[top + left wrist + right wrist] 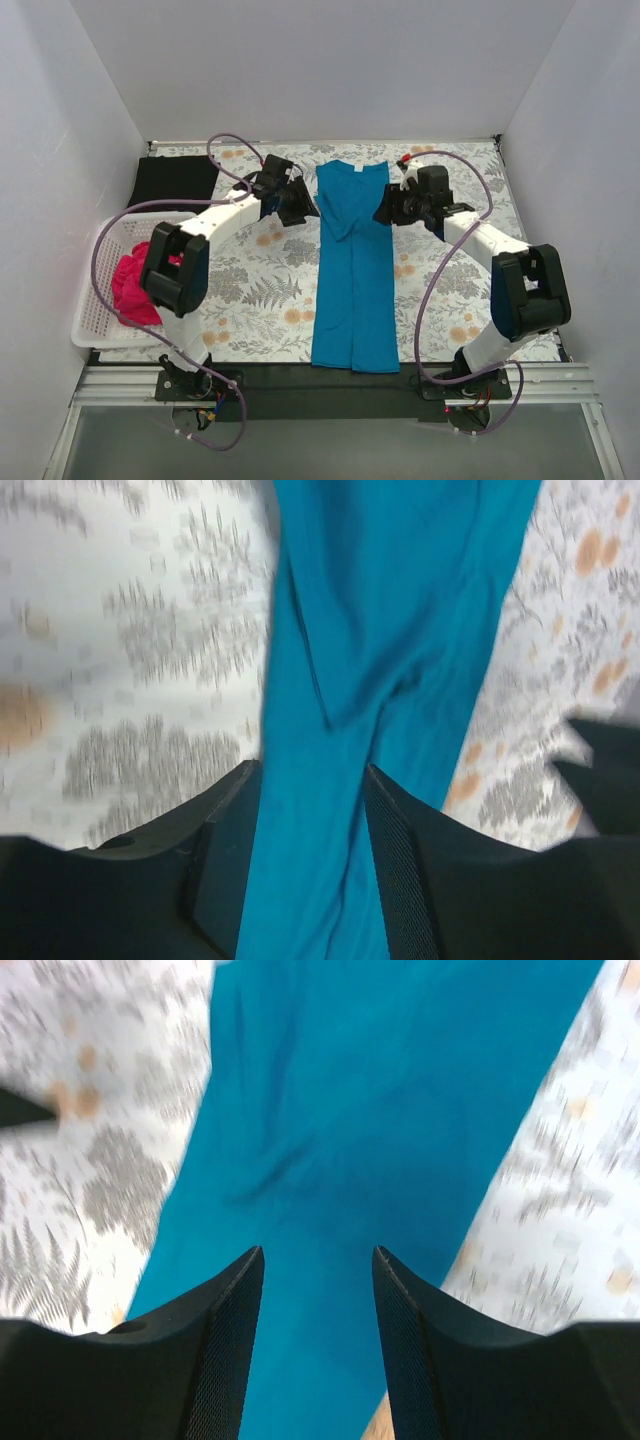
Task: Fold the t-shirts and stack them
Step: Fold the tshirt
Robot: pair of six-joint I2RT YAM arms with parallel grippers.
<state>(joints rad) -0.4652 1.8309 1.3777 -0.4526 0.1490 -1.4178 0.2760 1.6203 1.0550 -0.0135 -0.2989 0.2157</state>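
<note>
The teal-blue t-shirt (pixel 352 270) lies in a long narrow strip down the middle of the floral covering (pixel 260 270). The left gripper (pixel 300 203) and the right gripper (pixel 385 208) flank its far end, fingers apart. Each should probably pinch a far corner evenly, then bring it squarely to the near hem.

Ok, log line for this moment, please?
teal shirt: long folded strip, centre | left gripper: open, at its far end | right gripper: open, at its far end | black shirt: far-left corner | pink shirt: in basket
</note>
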